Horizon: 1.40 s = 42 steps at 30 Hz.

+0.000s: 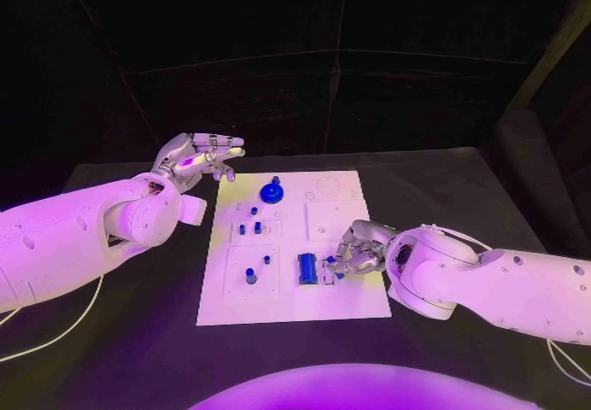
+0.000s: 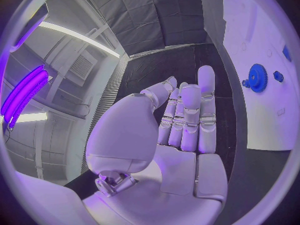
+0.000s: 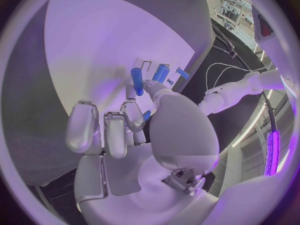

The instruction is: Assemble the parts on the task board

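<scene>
Head view gives us the black counter point(image 1: 123, 342) first, with the white task board point(image 1: 351, 303) lying lengthwise down its middle. The left arm point(image 1: 74, 235) comes in over the counter's left part and the right arm point(image 1: 493, 282) over its right part. We see the left robot hand point(image 1: 197, 158) raised just off the board's far left corner, released, fingers apart and nothing in them; in the left wrist view the same left robot hand point(image 2: 181, 130) shows straight fingers lying side by side above bare counter, with the board edge beside them. The right robot hand point(image 1: 357, 252) is raised over the board's near right part, its fingers curled above the surface; in the right wrist view the right robot hand point(image 3: 134, 130) has its fingertips at a small blue part point(image 3: 145, 116), but we cannot tell whether it grasps that piece or merely touches it. On the board, largest first, we find a blue block point(image 1: 306, 268) standing just left of the right robot hand, a blue gear point(image 1: 272, 192) near the far end, then small blue pegs point(image 1: 251, 275) scattered along the left half.
</scene>
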Motion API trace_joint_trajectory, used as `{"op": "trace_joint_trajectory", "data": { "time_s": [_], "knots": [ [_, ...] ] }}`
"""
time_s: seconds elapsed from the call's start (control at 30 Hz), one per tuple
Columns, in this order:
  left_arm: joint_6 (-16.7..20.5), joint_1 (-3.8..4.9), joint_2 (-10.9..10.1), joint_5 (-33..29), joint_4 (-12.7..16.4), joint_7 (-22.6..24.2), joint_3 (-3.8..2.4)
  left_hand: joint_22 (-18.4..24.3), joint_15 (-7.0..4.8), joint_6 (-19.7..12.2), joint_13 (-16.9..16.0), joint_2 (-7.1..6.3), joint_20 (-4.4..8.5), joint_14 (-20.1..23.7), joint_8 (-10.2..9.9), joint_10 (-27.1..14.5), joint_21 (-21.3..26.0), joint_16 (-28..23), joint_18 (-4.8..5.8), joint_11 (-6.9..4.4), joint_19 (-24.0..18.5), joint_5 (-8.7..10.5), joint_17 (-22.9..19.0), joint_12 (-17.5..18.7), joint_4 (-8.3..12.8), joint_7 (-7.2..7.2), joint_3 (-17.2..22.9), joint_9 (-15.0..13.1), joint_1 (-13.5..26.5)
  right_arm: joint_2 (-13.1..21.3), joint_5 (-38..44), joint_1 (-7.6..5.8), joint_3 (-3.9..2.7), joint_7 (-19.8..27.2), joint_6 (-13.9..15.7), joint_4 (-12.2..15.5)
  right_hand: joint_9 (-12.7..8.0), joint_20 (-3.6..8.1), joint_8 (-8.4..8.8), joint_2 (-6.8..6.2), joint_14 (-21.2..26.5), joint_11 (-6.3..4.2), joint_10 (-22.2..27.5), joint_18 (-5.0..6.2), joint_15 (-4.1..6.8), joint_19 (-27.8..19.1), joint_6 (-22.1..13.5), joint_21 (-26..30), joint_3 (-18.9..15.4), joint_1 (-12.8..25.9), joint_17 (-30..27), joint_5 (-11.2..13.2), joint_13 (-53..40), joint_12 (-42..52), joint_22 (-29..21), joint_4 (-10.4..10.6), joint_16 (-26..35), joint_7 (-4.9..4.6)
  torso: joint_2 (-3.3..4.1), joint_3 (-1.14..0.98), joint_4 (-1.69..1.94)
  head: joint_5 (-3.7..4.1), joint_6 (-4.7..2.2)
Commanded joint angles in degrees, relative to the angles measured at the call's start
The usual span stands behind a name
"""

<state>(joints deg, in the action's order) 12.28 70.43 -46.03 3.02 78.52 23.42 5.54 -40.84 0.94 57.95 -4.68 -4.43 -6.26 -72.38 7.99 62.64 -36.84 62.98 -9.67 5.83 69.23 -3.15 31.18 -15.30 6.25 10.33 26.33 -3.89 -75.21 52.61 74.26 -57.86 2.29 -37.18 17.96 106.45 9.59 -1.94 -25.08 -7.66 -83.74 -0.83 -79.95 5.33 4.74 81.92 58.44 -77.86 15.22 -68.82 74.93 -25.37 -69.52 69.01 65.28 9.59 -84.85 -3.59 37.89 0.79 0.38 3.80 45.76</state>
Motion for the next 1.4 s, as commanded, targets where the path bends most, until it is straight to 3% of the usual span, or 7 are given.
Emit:
{"op": "trace_joint_trajectory", "data": {
  "time_s": [0.03, 1.0, 1.07, 1.13, 1.23, 1.3, 1.4],
  "knots": [
    [-0.79, 0.08, -0.07, -0.12, 0.17, 0.10, -0.04, 0.06, -0.07, -0.57, 0.08, 0.34, -0.24, 0.29, 0.09, -0.30, 0.33, -0.37, -0.79, 0.10, -0.34, 0.16, -0.06, -0.31, -0.01, 0.00, -0.30, 0.05, 0.28, -0.21, -0.54, -0.07, -0.01, -0.39, 0.40, -0.22, 0.20, 0.37, -0.40, -0.03, -4.39, -0.09, -0.52, -0.68, -0.04, -0.12, 0.69, -0.12, -1.06, 1.23, 5.55, -0.35, -0.19, 0.09, -0.18, 0.58, 0.10, 0.04, 0.02, -0.07, -0.08, -0.03, -0.01],
    [-1.10, 0.08, -0.15, -0.12, 0.17, -0.22, -0.04, 0.10, -0.02, -0.90, 0.15, 0.28, -0.27, 0.36, -0.05, -0.69, 0.40, -0.40, -0.78, 0.20, -0.36, 0.16, -0.17, -0.30, 0.04, 0.08, -0.35, 0.10, 0.29, -1.68, 0.24, -0.08, -0.01, -0.59, -3.48, -0.55, 1.24, 0.75, -1.40, 0.54, -4.40, -0.49, -0.71, -0.70, 0.33, -0.04, 1.25, -0.02, -4.88, 2.78, 5.61, -0.65, -0.24, -0.04, -0.16, 1.94, 0.12, 0.51, -0.04, -0.08, -0.03, -0.01, 0.29],
    [-1.10, 0.08, -0.15, -0.12, 0.16, -0.22, -0.04, 0.10, -0.02, -0.90, 0.15, 0.28, -0.27, 0.36, -0.05, -0.69, 0.40, -0.40, -0.78, 0.20, -0.36, 0.16, -0.17, -0.30, 0.04, 0.08, -0.35, 0.10, 0.29, -1.63, 0.24, -0.08, -0.01, -0.58, -2.95, -0.66, 1.37, 0.69, -1.43, 0.15, -4.36, -0.40, -0.71, -0.73, 0.23, -0.03, 1.14, 0.00, -6.68, 4.41, 5.46, 2.91, -0.23, -0.09, -0.16, 3.08, 0.23, 0.44, -0.05, -0.05, -0.06, 0.00, 0.26],
    [-1.09, 0.08, -0.15, -0.12, 0.15, -0.24, -0.04, 0.10, -0.02, -0.90, 0.15, 0.28, -0.27, 0.36, -0.05, -0.69, 0.40, -0.40, -0.78, 0.20, -0.36, 0.16, -0.17, -0.30, 0.04, 0.08, -0.35, 0.10, 0.29, -1.57, 0.24, -0.08, -0.01, -0.55, -2.41, -0.78, 1.56, 0.68, -1.39, 0.13, -4.29, -0.40, -0.62, -0.72, 0.23, -0.01, 0.81, 0.04, -9.24, 6.04, 5.18, 10.85, -0.13, -0.27, -0.15, 4.82, 0.43, 0.49, -0.04, -0.06, -0.06, 0.00, 0.25],
    [-1.10, 0.08, -0.15, -0.12, 0.14, -0.27, -0.04, 0.10, -0.02, -0.90, 0.15, 0.28, -0.27, 0.36, -0.05, -0.69, 0.40, -0.40, -0.78, 0.20, -0.36, 0.16, -0.17, -0.30, 0.04, 0.08, -0.35, 0.10, 0.29, -1.48, 0.24, -0.08, -0.01, -0.47, -1.70, -1.03, 1.74, 0.62, -1.09, -0.36, -4.21, -0.23, -0.34, -0.69, 0.12, -0.06, -0.08, 0.17, -13.84, 7.59, 4.80, 18.92, 0.12, -0.67, -0.25, 7.01, 0.71, 0.29, 0.01, -0.07, -0.08, 0.03, 0.19],
    [-1.15, 0.08, -0.16, -0.12, 0.14, -0.32, -0.04, 0.11, 0.01, -0.96, 0.17, 0.29, -0.29, 0.41, -0.06, -0.81, 0.43, -0.42, -0.77, 0.23, -0.38, 0.17, -0.23, -0.31, 0.03, 0.12, -0.37, 0.10, 0.32, -1.40, 0.24, -0.08, -0.01, -0.42, -1.29, -1.09, 1.85, 0.46, -0.98, -0.36, -4.21, -0.10, -0.26, -0.72, 0.08, -0.07, -0.41, 0.19, -17.90, 8.60, 4.71, 21.28, 0.12, -0.74, -0.23, 7.20, 0.80, 0.14, 0.03, -0.07, -0.07, 0.05, 0.19],
    [-1.19, 0.08, -0.18, -0.12, 0.14, -0.40, -0.04, 0.11, 0.01, -0.96, 0.17, 0.29, -0.29, 0.41, -0.06, -0.81, 0.43, -0.42, -0.77, 0.23, -0.38, 0.17, -0.23, -0.31, 0.03, 0.12, -0.37, 0.10, 0.32, -1.26, 0.24, -0.08, -0.01, -0.35, -0.88, -1.07, 2.00, 0.44, -0.99, -0.20, -4.21, -0.05, -0.22, -0.67, -0.03, -0.08, -0.51, 0.24, -21.11, 8.93, 4.67, 21.92, 0.12, -0.78, -0.27, 7.31, 0.85, 0.11, 0.06, -0.10, -0.06, 0.07, 0.27]
  ]
}}
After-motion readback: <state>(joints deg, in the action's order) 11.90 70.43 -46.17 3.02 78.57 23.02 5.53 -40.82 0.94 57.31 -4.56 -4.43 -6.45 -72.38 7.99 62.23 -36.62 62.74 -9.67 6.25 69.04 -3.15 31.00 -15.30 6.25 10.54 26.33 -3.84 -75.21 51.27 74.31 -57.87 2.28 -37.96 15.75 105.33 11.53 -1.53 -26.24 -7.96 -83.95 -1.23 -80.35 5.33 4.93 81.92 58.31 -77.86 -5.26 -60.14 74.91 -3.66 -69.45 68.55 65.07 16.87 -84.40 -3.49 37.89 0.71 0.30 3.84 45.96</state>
